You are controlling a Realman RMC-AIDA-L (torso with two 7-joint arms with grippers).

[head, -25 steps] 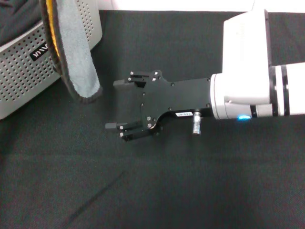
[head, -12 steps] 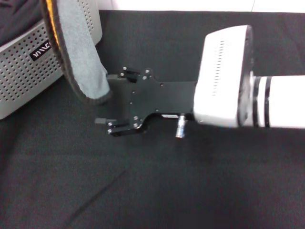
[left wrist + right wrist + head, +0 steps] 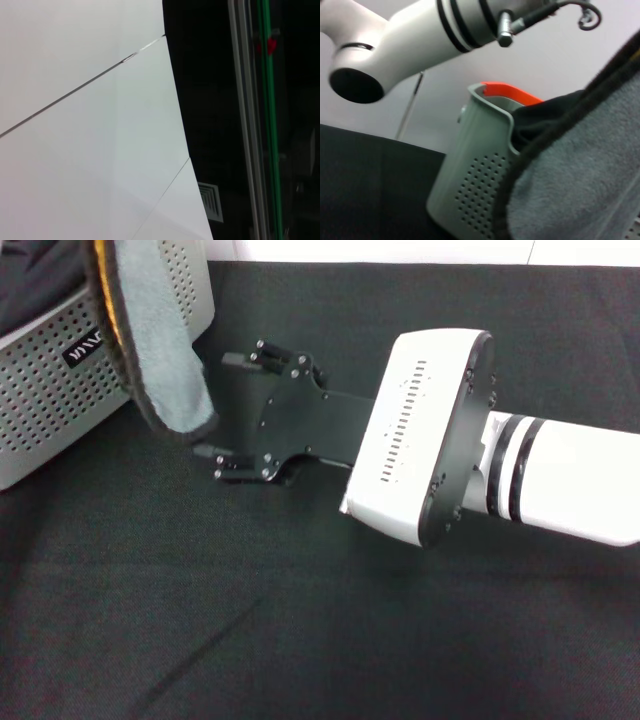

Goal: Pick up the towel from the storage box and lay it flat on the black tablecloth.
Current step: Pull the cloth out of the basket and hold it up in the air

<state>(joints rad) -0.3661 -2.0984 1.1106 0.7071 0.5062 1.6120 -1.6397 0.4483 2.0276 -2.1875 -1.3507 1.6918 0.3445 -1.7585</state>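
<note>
The towel hangs down from beyond the top edge of the head view, in front of the storage box. Its grey face shows, with dark edging and a strip of yellow-orange along one side. What holds it up is out of view. My right gripper is open right beside the towel's lower end, one finger on each side of that hanging corner, above the black tablecloth. In the right wrist view the grey towel fills the near side, with the storage box behind it. My left gripper is not visible.
Dark fabric lies inside the box, which bears a black label. An orange piece shows behind the box rim. A white arm crosses above it. The left wrist view shows only white panels and a dark window.
My right arm has swung left and away from me, turning at the wrist, so the open gripper went from short of the towel to straddling its lower corner. The towel swayed slightly.
</note>
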